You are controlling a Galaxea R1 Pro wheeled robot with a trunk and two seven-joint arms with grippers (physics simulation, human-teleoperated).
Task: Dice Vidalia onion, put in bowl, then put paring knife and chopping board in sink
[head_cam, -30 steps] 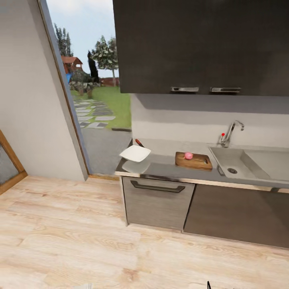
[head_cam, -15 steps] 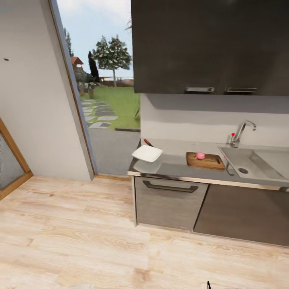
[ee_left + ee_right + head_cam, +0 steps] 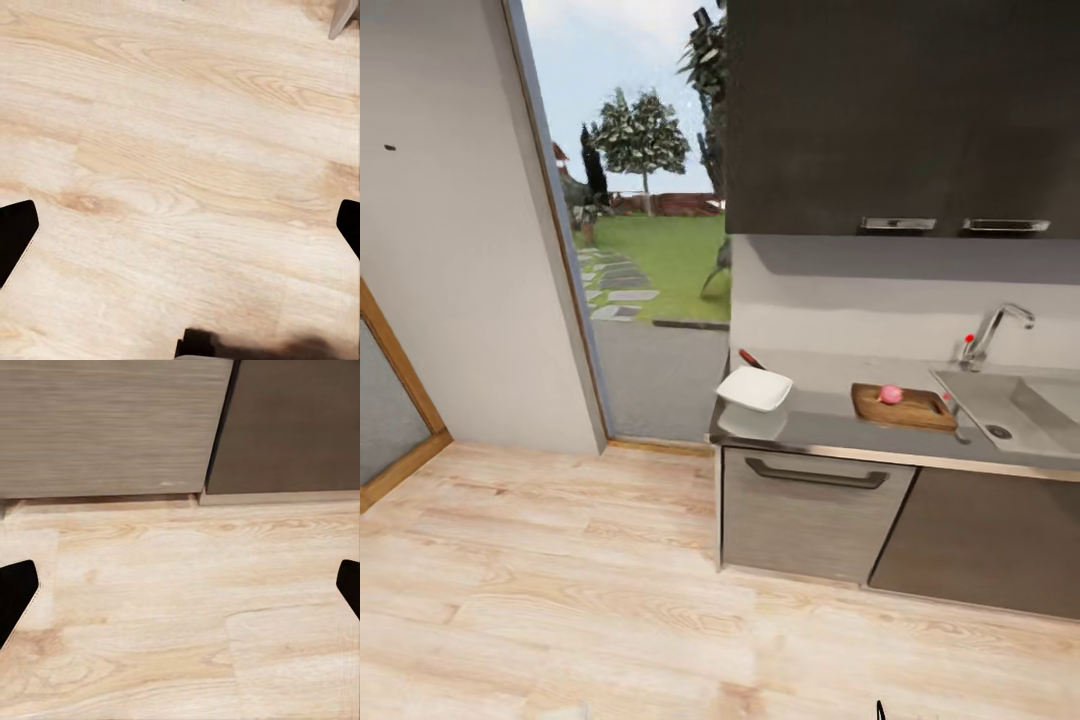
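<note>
Scene: the kitchen seen from the head view, light wood floor [image 3: 560, 600] across the lower frame, an open doorway [image 3: 650, 230] to a garden in the upper middle
Worktop: the grey worktop [image 3: 830, 420] runs along the right of the frame above dark cabinets [image 3: 980, 540]
Bowl: the white bowl [image 3: 754, 388] sits at the left end of the worktop, near its front edge
Paring knife: the paring knife [image 3: 751, 359] lies just behind the bowl, red handle showing, the rest hidden by the bowl
Chopping board: the chopping board [image 3: 904, 406] lies between the bowl and the sink, well apart from the bowl
Onion: a pinkish round onion [image 3: 891, 394] rests on the board, toward its left part
Sink: the sink [image 3: 1015, 405] is at the right edge of the frame, with the faucet [image 3: 992, 332] behind it
Left hand: the left hand [image 3: 180, 232] hangs over bare floor, fingertips wide apart, released, holding nothing
Right hand: the right hand [image 3: 180, 592] is likewise spread and empty, over floor just before the cabinet fronts [image 3: 112, 427]
</note>
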